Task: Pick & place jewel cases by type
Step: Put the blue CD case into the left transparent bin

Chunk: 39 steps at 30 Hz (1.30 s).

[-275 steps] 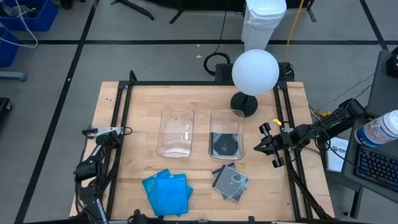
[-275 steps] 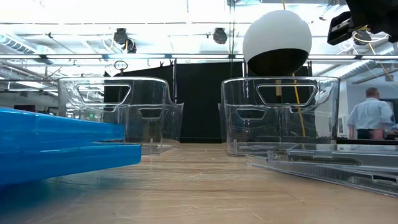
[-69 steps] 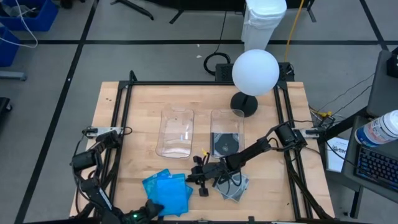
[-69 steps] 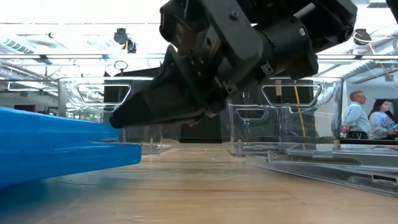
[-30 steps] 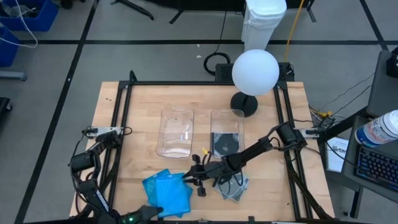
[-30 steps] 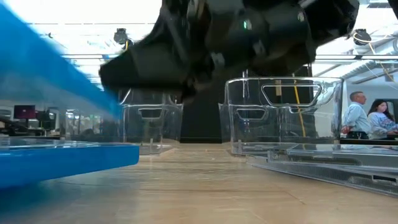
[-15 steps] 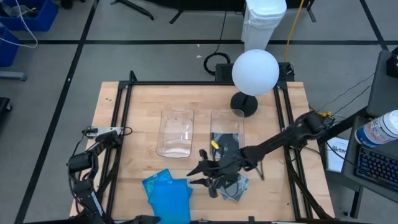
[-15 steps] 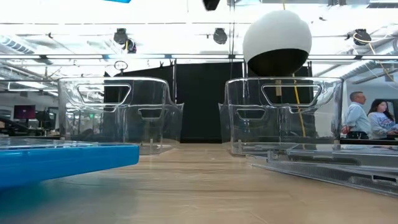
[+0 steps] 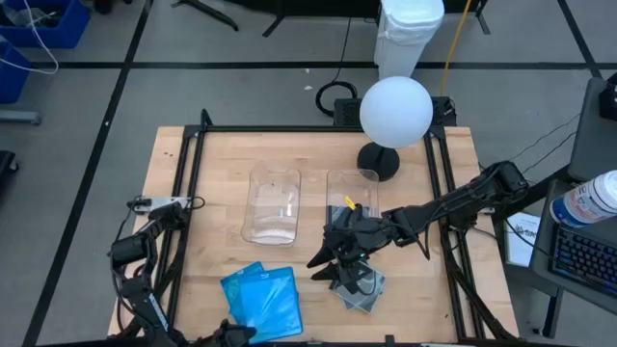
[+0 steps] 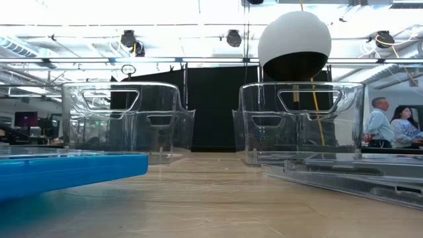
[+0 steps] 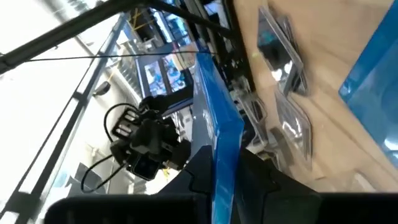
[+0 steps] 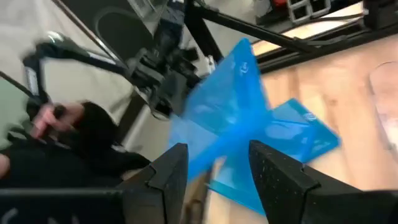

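Note:
Several blue jewel cases (image 9: 241, 284) lie stacked at the table's near left. My left gripper (image 9: 229, 333) is shut on one blue case (image 9: 273, 304), held above that stack. My right gripper (image 9: 318, 265) hangs open in the air between the blue stack and the grey jewel cases (image 9: 359, 285), which lie flat at the near right. In the right wrist view the held blue case (image 12: 227, 106) shows tilted beyond my right gripper's (image 12: 217, 168) spread fingers, apart from them. Another grey case (image 9: 349, 224) lies in the right bin (image 9: 371, 198). My left gripper (image 11: 221, 177) pinches the blue case between its two fingers at the case's near edge (image 11: 219, 155). The case runs edge-on out from between them. The fingers come in about level from the table's near left. The case is lifted clear of the stack and tilted.
Two clear bins stand mid-table; the left bin (image 9: 273, 204) holds no case. A lamp with a white globe (image 9: 395, 111) and a black base (image 9: 379, 162) stands behind the right bin. In the low view a blue case (image 10: 66, 172) and grey cases (image 10: 357, 175) lie in front of the bins.
My right gripper has let go of the blue case's right edge, opened, and risen up and back toward the table's right and far side. My left gripper keeps the blue case, has rolled, and has lifted it a little higher above the stack.

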Each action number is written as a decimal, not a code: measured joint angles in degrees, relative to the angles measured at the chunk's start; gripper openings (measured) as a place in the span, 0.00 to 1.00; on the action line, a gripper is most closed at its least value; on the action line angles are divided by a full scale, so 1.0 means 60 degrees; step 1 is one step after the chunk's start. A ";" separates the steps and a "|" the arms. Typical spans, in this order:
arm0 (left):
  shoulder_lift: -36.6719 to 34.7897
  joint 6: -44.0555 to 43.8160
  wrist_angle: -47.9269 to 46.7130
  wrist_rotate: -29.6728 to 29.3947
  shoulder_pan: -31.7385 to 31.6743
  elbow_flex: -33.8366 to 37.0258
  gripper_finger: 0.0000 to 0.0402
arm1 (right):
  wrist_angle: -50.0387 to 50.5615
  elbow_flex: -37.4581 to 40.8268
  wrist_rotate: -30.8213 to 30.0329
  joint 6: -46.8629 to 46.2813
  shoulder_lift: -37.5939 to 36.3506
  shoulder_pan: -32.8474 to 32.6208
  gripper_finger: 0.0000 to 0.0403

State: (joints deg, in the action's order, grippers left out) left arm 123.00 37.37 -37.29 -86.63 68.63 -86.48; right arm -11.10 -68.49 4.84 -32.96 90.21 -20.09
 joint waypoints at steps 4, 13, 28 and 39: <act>0.0000 0.0193 -0.0206 0.0088 -0.0266 0.0000 0.11 | -0.0544 0.0261 -0.0023 -0.0798 0.0007 0.0297 0.42; 0.0000 0.0067 -0.0918 -0.0115 -0.0567 0.0000 0.10 | -0.0788 0.1121 -0.0033 -0.2043 0.0008 0.0884 0.41; 0.0000 0.0154 -0.0993 -0.0139 -0.1202 0.0000 0.10 | -0.3199 0.2087 0.0477 -0.2579 0.0121 0.1026 0.40; 0.0000 0.0442 -0.0944 0.0167 -0.1806 0.0000 0.10 | -0.3500 0.2088 0.0478 -0.2480 0.0430 0.1232 0.39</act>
State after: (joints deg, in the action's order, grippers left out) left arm 123.00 40.02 -42.96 -85.62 57.79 -86.48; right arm -32.10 -55.96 7.71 -47.84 92.79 -12.70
